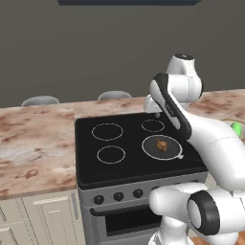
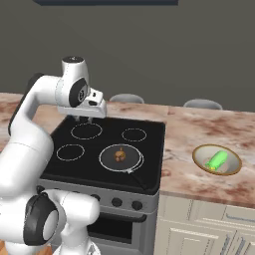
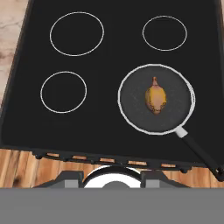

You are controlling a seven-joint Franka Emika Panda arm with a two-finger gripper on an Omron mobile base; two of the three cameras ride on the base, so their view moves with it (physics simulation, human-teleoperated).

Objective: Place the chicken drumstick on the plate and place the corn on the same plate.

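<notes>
The golden-brown chicken drumstick lies in the middle of a dark frying pan on the front right burner of the stove, also seen as chicken drumstick and chicken drumstick. The green corn rests in a tan-rimmed bowl on the counter right of the stove; a bit of the corn peeks past my arm. My gripper hangs open and empty high over the middle of the cooktop, well above the pan. The plate is out of view.
The black cooktop has four ringed burners, with knobs along its front. The pan's handle points toward the stove's front right corner. Marble counter runs on both sides, and two stool backs rise behind it.
</notes>
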